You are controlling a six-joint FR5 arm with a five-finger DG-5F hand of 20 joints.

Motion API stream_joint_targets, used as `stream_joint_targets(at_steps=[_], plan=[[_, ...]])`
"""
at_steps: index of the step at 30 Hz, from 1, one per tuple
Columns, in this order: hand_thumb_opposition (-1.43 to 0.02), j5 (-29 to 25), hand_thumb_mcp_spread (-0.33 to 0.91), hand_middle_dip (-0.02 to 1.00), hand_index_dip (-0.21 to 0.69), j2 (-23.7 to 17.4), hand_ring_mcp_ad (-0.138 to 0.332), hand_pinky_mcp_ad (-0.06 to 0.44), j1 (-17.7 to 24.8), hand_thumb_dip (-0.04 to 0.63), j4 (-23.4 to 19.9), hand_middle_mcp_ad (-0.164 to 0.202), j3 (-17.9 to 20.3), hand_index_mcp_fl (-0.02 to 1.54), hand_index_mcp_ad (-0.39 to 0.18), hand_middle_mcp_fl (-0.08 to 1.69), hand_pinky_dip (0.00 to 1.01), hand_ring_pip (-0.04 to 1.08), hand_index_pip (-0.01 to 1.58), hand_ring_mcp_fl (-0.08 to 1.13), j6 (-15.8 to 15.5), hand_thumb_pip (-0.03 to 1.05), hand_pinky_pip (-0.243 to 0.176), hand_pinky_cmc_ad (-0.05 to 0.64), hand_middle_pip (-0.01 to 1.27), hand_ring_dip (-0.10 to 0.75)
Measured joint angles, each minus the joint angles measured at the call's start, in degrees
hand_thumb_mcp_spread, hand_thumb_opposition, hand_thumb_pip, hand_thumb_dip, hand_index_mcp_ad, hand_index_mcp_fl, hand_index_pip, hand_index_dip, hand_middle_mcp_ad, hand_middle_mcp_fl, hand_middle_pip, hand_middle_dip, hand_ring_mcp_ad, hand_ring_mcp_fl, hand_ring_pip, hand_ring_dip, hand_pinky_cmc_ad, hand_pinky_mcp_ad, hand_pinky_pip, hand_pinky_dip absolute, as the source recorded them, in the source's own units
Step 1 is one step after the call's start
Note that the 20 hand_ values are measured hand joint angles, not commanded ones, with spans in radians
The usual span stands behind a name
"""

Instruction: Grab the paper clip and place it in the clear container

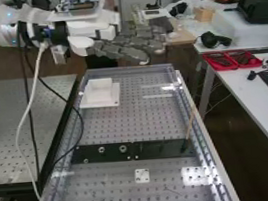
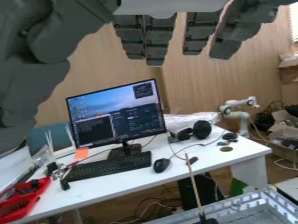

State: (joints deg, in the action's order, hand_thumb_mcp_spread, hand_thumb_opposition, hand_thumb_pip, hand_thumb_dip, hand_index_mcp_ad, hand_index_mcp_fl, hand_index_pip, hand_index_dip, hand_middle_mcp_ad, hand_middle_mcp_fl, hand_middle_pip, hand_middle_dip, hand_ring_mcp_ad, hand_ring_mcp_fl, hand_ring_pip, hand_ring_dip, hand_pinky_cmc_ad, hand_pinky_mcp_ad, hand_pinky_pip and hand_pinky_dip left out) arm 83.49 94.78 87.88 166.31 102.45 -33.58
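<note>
Hand (image 1: 119,49) open, fingers loosely straight, high beyond the dark strip (image 1: 112,158), presumably for clearance, while the likely paper clip (image 1: 170,190), a faint thin line, lies on the strip's near side.

Box (image 1: 101,92) at the far left of the counter (image 1: 120,125), long board (image 1: 159,154) across the counter nearer the front, stick (image 1: 189,125) upright at its right end, small plate (image 1: 142,176) before it, trays (image 1: 230,68) on the desk (image 1: 243,97) to the right
</note>
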Motion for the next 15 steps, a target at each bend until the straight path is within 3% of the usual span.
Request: stream_joint_targets(at_steps=[1, 12, 15], plan=[[-0.67, -0.22, 0.23, 0.05, 0.002, 0.13, 0.124, 0.152, -0.01, 0.019, -0.07, 0.002, 0.11, 0.06, -0.007, 0.03, 0.21, 0.04, 0.09, -0.03, -0.09, 0.32, -0.061, 0.152, 0.14, 0.012], [-0.71, -6.26, 0.26, 0.06, -0.012, 3.3, 0.143, 0.147, 0.07, 0.049, -5.73, 0.002, 5.01, 0.11, -0.01, 0.03, 0.23, 0.05, 0.11, -0.04, 0.6, 0.4, -0.075, 0.18, 0.16, 0.012], [-0.71, -7.8, 0.28, 0.08, -0.024, 4.26, 0.143, 0.147, 0.17, 0.075, -7.29, 0.002, 5.98, 0.11, -0.03, 0.03, 0.24, 0.05, 0.12, -0.04, 0.98, 0.49, -0.075, 0.18, 0.16, 0.012]])
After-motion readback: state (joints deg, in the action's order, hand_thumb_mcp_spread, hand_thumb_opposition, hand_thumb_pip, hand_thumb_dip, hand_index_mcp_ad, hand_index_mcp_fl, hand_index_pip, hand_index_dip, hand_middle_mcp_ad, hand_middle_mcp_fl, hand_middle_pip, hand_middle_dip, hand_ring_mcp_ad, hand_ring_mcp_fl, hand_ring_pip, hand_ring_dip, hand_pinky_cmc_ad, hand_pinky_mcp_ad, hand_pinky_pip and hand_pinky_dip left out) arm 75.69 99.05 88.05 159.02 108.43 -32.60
